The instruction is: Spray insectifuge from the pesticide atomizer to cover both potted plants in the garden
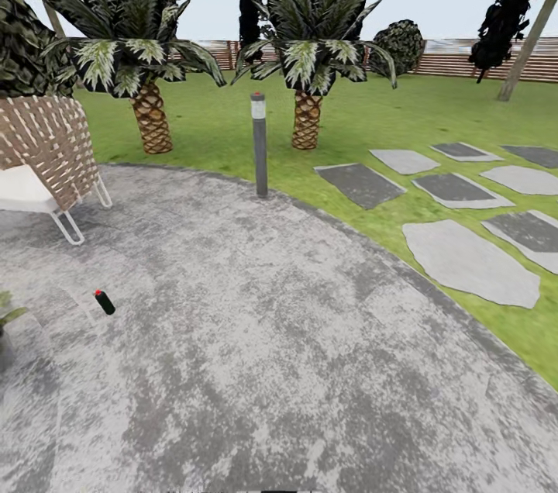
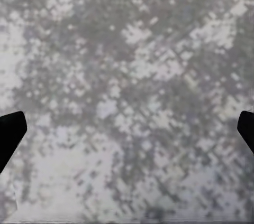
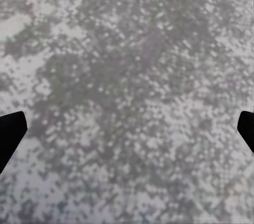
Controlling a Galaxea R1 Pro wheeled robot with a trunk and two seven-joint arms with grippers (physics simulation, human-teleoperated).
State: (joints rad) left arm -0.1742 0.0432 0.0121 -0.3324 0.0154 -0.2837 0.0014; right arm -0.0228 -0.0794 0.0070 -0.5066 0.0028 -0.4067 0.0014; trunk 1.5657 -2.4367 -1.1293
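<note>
Black end effector fingertips [image 2: 10, 134]

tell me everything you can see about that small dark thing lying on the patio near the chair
The small dark object is a short, slim cylinder, dark green to black, with a red tip at its upper-left end. It lies tilted on the mottled grey patio, alone, nothing touching it but the paving, casting a faint shadow. It sits in front of the woven chair, toward the head view's left, near some green leaves at the edge. It is too small to make out a nozzle or label.
</note>
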